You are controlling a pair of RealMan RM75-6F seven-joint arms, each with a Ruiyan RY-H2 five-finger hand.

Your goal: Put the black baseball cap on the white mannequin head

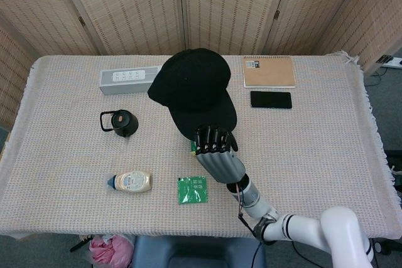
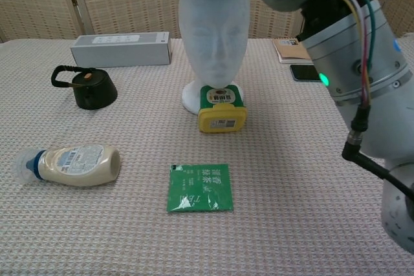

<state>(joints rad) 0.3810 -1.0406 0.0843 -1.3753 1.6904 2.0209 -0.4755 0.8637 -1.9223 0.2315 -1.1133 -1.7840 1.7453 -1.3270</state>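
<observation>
The right hand (image 1: 217, 152) grips the black cap (image 1: 191, 89) by its brim, holding it directly over the white mannequin head (image 2: 213, 27), brim pointing toward the robot, so lowering looks like the remaining move; left hand unseen.

Setting is a staged indoor test station, not a home. A table draped in beige woven cloth (image 1: 63, 155) stands before folding woven-reed screen panels (image 1: 132, 7). Unrelated items lie apart on it: a grey rectangular box (image 1: 133, 80), a brown notebook (image 1: 269, 71), a black smartphone (image 1: 271, 100).
</observation>
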